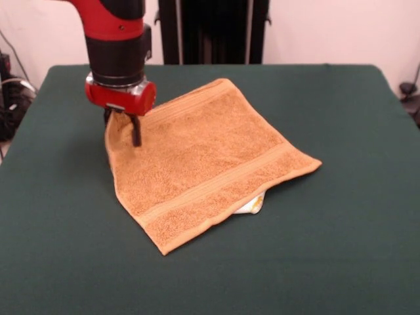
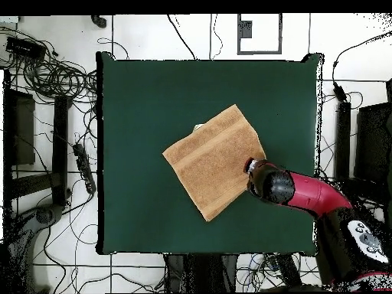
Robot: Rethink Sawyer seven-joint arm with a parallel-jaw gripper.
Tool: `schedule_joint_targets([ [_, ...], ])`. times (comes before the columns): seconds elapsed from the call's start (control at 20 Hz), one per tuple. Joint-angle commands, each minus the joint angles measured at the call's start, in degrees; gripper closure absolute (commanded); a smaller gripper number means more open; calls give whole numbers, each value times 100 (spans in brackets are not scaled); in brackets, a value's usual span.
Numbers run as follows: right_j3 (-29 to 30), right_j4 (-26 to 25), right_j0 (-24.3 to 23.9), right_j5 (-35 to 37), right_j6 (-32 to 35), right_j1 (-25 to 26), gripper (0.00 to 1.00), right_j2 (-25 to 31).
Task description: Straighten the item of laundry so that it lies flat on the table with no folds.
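Lying on: the towel (image 1: 203,164) rests near the middle of the table (image 1: 341,262), turned diamond-wise to the table's edges in both views.
Towel shape: roughly square, four corners showing; in the front view one corner points toward the camera, one to the right, one toward the far side, and the left one sits under the gripper (image 1: 125,128).
Towel material: orange-tan terry cloth with a nubby looped pile; flatter woven bands run parallel near two opposite edges.
Towel lie: mostly spread out, but the left edge rises off the table toward the gripper, making a short steep wall of cloth.
Tag: something small and white with a yellowish mark (image 1: 252,205) peeks from under the near right edge; whether it is a label or a turned-under part cannot be told.
Table surface: dark green, matte, cloth-like, rectangular with rounded corners, much larger than the towel.
Arm: red and black, smooth rounded casing, with a red collar just above the gripper.
Fingers: dark, thin, close together at the towel's raised left corner, seemingly pinching the cloth there.
Overhead: the arm's red wrist covers the towel (image 2: 214,159) corner, hiding the gripper.
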Motion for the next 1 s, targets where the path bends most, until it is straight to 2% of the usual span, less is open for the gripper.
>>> schedule_joint_targets([
  [0.05,-218,-316,228,-350,-75,403,0,739],
  [0.35,-274,-281,305,-84,-3,345,0,718],
  [0.65,-365,-79,409,519,-45,-18,0,721],
  [0.8,-408,41,565,1001,-75,-417,0,649],
  [1.0,-407,290,669,2094,-284,-1197,0,649],
])
